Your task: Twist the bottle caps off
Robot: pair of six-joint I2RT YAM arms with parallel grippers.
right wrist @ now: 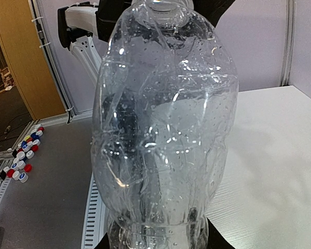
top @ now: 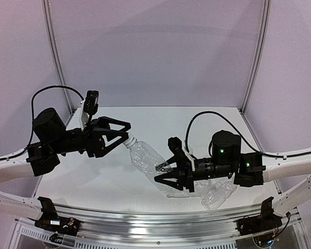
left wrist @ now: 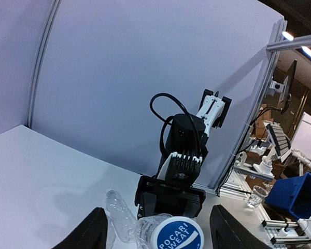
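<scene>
Fingertips first: left fingers (left wrist: pixel 93 232) stand spread, one on each side of the cap (left wrist: pixel 177 236). The left wrist view shows a clear gap on both sides, so no pinch on it yet. Cap (blue-and-white top, brand print readable) sits on the neck of the bottle (top: pixel 145 155), seated as far as I can tell. Right fingers (top: pixel 165 181) are clamped on the bottle's base end. They hold it off the surface (top: pixel 93 181), tilted, neck pointing up-left toward the left arm. In the right wrist view the crinkled clear body fills the middle of the frame, top to bottom, base nearest the lens.

Further out: a spare bottle (top: pixel 217 194) lies on its side on the surface just beside the right arm (top: pixel 225 150). Poss. two overlapping, too clear & crumpled to count, and can't tell if capped. Loose coloured caps (right wrist: pixel 22 155) lie on a grey tabletop beyond the surface's edge; no way to say they belong to this job.

Progress, as I judge it: early. First bottle is held out and lined up w/ its cap on, twist not begun. Left to do: close on the cap, turn it off, set things down, then repeat for whichever others are capped. No bottle can be confirmed as finished from these views.
</scene>
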